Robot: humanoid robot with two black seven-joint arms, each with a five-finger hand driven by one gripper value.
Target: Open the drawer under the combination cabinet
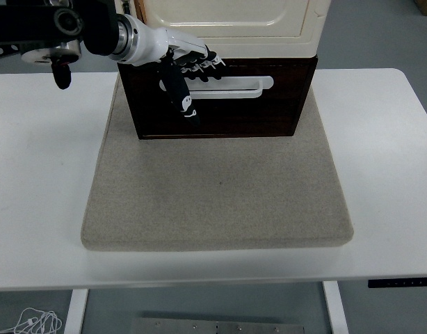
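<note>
White tabletop (380, 174) carries a beige felt mat (220, 195) at centre, with grey floor visible beyond the table at 1 o'clock and below the near edge. On the far end of the mat, at 12 o'clock, stands the combination cabinet: a cream upper unit (234, 24) over a dark brown drawer (269, 115) with a white bar handle (234, 88). The drawer front appears flush, so judged unopened. The left hand (189, 69) lies at the handle's left end, fingers (206, 66) open just above the bar and thumb (180, 97) pointing down across the drawer front; a firm grasp cannot be confirmed. To perform the step well: hook the fingers fully behind the bar, then pull straight toward 6 o'clock, keeping the pull level to avoid dragging the cabinet along the mat. The right hand is not visible.
</note>
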